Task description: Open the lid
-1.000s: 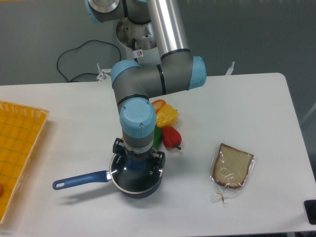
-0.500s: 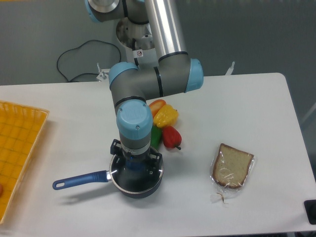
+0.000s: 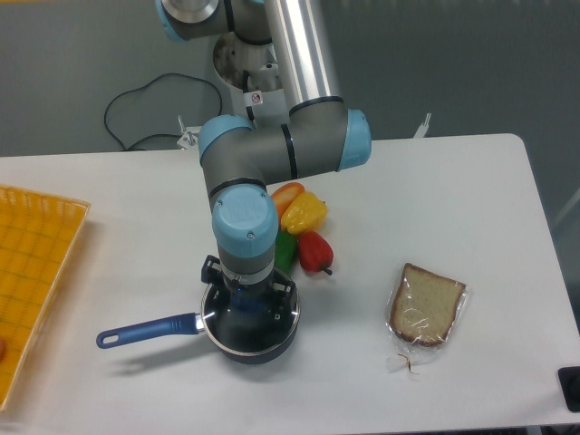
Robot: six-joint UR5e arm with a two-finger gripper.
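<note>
The lid (image 3: 237, 332) lies on the dark blue saucepan (image 3: 272, 348), its metal rim showing around the glass. The saucepan's long blue handle (image 3: 148, 328) points left. My gripper (image 3: 248, 303) points straight down over the middle of the lid, right where the knob sits. The wrist and the gripper body cover the knob and the fingertips, so I cannot see whether the jaws are closed on it.
Red, yellow, orange and green peppers (image 3: 304, 229) lie just behind the pan, close to the arm. A bagged slice of bread (image 3: 425, 305) lies to the right. A yellow tray (image 3: 32, 272) is at the left edge. A black cable (image 3: 136, 104) loops at the back.
The arm's wrist has drifted slightly to the left above the pan. The lid and the pan have stayed where they were.
</note>
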